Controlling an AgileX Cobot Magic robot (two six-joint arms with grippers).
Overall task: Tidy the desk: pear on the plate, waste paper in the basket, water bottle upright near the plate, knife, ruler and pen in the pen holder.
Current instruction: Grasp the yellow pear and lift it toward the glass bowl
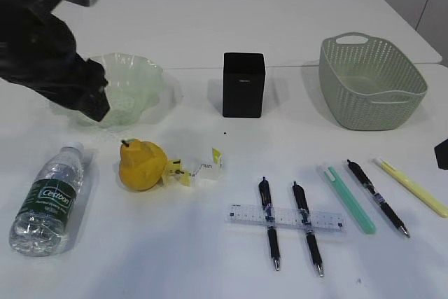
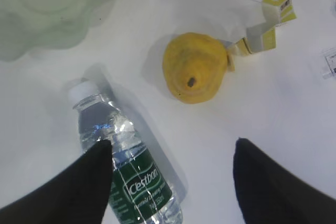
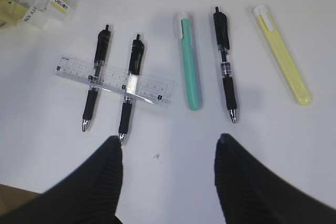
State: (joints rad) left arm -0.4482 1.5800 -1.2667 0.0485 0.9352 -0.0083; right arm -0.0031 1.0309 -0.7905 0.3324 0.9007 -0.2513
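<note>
With the left hand open and empty above the desk, the pear — just ahead of its fingers — should be straddled squarely before being gripped gently.

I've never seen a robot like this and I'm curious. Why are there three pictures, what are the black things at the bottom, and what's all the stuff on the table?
It is a robot with two arms. One picture looks at the white table from the front. The other two come from little cameras on each wrist, looking down past the jaws.

The black shapes at the bottom are those jaws: the left gripper hangs over a water bottle lying on its side, with a yellow pear and a crumpled paper scrap nearby. The right gripper hangs over three black pens, a clear ruler lying across two of them, and a green and a yellow cased stick.

Further back stand a glass plate, a black pen holder and a green basket. Both jaws are open and hold nothing.
</note>
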